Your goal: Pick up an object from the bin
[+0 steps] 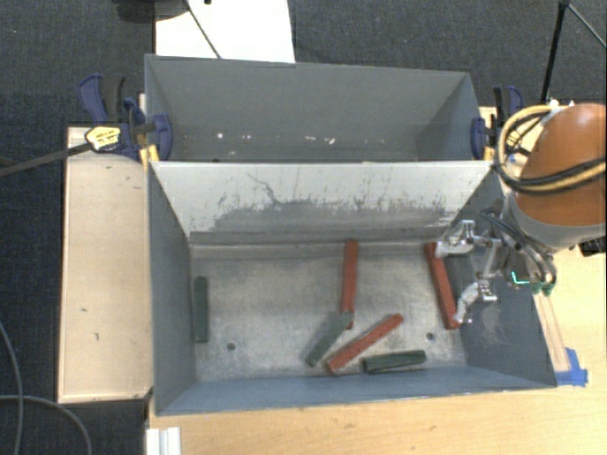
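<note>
Where the bin's (171,254) right wall slopes to its floor, the hand (462,273) hangs low with its 2 fingers spread apart and nothing clamped between them. A red stick (441,287) lies on the floor just beside the fingertips, on the side away from the arm, roughly in line with the gap between the 2 fingers; I cannot tell whether they touch it. Farther out on that side, a long red stick (349,275) lies end-on to the back wall. A slanted red stick (365,342) lies between a slanted green stick (327,339) and a flat green stick (395,359). Farthest from the hand, a lone green stick (200,309) lies well apart.
</note>
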Tool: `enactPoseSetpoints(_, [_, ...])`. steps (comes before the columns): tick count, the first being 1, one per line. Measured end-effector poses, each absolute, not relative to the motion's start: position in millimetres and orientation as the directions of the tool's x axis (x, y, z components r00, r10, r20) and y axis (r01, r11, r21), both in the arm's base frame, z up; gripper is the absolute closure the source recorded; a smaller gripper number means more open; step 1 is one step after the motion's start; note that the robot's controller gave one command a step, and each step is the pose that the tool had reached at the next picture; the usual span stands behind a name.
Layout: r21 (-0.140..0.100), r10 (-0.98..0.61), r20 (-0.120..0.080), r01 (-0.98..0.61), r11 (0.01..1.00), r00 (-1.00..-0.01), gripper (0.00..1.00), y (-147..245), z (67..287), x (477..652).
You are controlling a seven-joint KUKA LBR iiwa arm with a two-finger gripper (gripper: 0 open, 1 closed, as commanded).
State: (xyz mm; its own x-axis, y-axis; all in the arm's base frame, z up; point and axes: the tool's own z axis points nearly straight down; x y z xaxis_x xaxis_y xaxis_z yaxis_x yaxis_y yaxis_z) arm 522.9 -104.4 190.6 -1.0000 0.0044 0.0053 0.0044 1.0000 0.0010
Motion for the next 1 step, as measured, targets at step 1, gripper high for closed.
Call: enactPoseSetpoints(1, [0.000,0.002,-0.003,0.002,1.000,-1.000,0.00,-104.1,195.1,524.5])
